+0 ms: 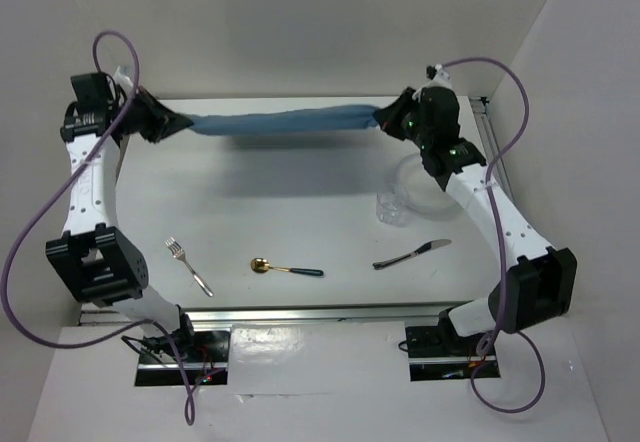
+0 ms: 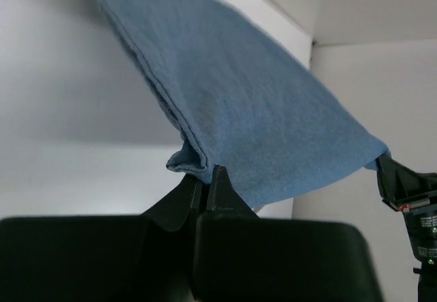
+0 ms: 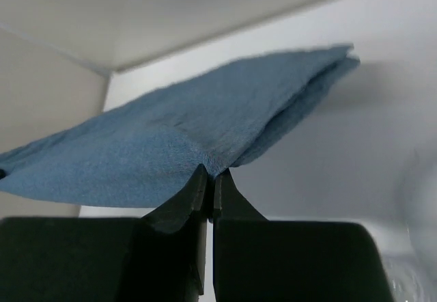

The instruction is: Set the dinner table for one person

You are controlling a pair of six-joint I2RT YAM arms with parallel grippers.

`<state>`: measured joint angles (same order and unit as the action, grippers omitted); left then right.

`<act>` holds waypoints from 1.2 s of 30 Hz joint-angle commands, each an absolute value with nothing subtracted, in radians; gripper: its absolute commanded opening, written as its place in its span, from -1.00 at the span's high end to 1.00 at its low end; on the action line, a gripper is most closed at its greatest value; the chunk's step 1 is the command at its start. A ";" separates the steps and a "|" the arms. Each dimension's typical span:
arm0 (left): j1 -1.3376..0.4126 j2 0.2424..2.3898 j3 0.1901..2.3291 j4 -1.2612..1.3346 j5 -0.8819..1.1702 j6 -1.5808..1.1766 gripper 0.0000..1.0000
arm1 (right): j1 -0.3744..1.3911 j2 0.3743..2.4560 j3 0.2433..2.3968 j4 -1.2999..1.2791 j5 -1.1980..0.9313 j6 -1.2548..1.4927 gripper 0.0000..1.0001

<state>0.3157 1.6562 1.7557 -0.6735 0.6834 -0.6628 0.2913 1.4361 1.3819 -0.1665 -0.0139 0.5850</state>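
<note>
A blue cloth mat [image 1: 280, 122] hangs stretched above the far part of the white dinner table [image 1: 290, 202]. My left gripper [image 1: 168, 122] is shut on its left end and my right gripper [image 1: 385, 119] is shut on its right end. In the left wrist view the cloth [image 2: 239, 111] is pinched between the gripper [image 2: 205, 173] tips. In the right wrist view the cloth [image 3: 177, 138] is pinched at the gripper [image 3: 210, 173] tips. A round white plate [image 1: 425, 184] lies at the right, partly under my right arm.
A clear glass [image 1: 392, 209] stands by the plate. A fork [image 1: 188, 265], a gold spoon with a dark handle [image 1: 285, 267] and a knife [image 1: 412, 254] lie along the near part of the table. White walls enclose the table.
</note>
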 commanded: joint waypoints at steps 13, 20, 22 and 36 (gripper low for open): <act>0.296 1.413 1.404 -0.713 0.400 -0.541 -0.42 | 0.351 1.244 1.098 -0.304 0.028 0.532 -0.85; 0.128 1.615 1.394 -0.641 0.293 -0.571 1.00 | 0.506 1.609 1.391 -0.377 0.005 0.479 0.69; 0.078 1.652 1.370 -0.618 0.253 -0.583 1.00 | 0.515 1.748 1.477 -0.420 -0.023 0.479 0.99; -0.005 1.830 1.210 -0.518 0.209 -0.638 1.00 | 0.546 1.999 1.395 -0.423 -0.020 0.548 1.00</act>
